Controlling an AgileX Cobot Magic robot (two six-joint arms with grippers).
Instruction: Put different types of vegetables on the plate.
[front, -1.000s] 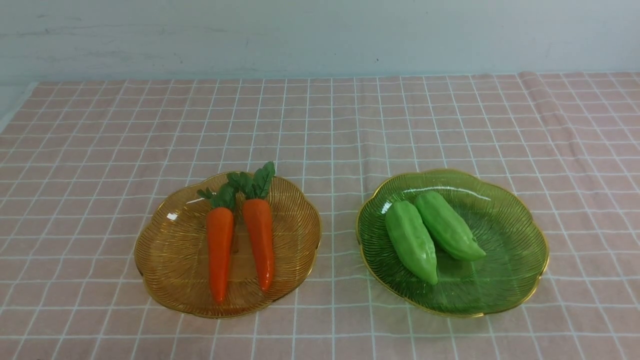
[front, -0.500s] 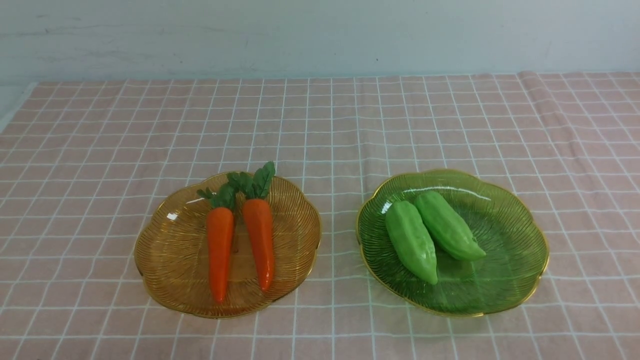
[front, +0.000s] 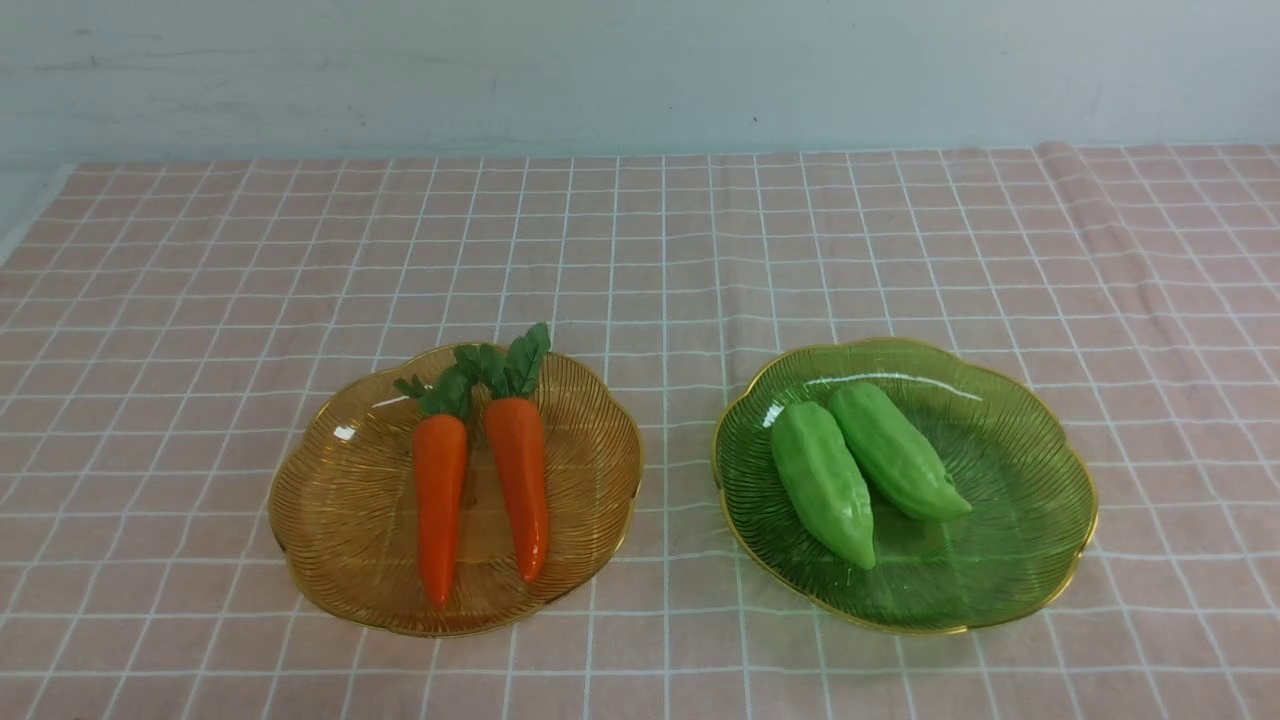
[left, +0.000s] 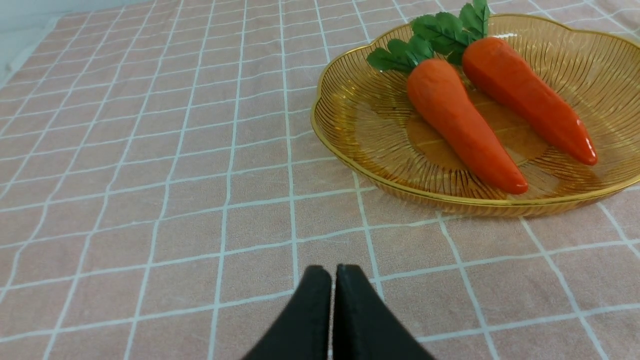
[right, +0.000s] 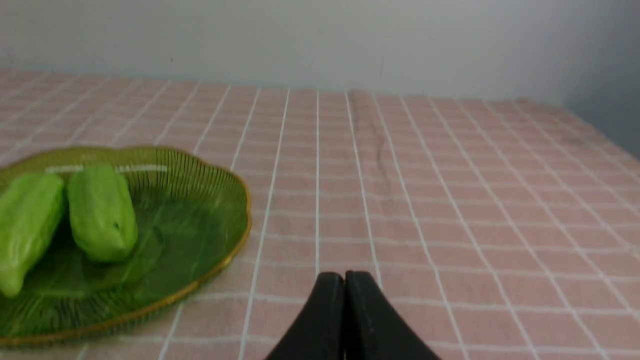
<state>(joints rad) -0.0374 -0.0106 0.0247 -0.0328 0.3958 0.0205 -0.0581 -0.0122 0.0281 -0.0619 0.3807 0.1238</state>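
Note:
Two orange carrots (front: 441, 505) (front: 521, 482) with green leafy tops lie side by side in an amber plate (front: 340, 520) at the left of the table. Two light-green ridged vegetables (front: 822, 482) (front: 895, 450) lie together in a green plate (front: 1010, 520) at the right. Neither arm shows in the front view. In the left wrist view my left gripper (left: 333, 272) is shut and empty over the cloth, short of the amber plate (left: 360, 115) and its carrots (left: 460, 122). In the right wrist view my right gripper (right: 344, 279) is shut and empty, beside the green plate (right: 200, 220).
A pink cloth (front: 660, 250) with a white grid covers the table, with a raised crease (front: 1085, 210) at the far right. A pale wall (front: 640, 70) runs along the back. The table's left edge (front: 30, 220) shows at the far left.

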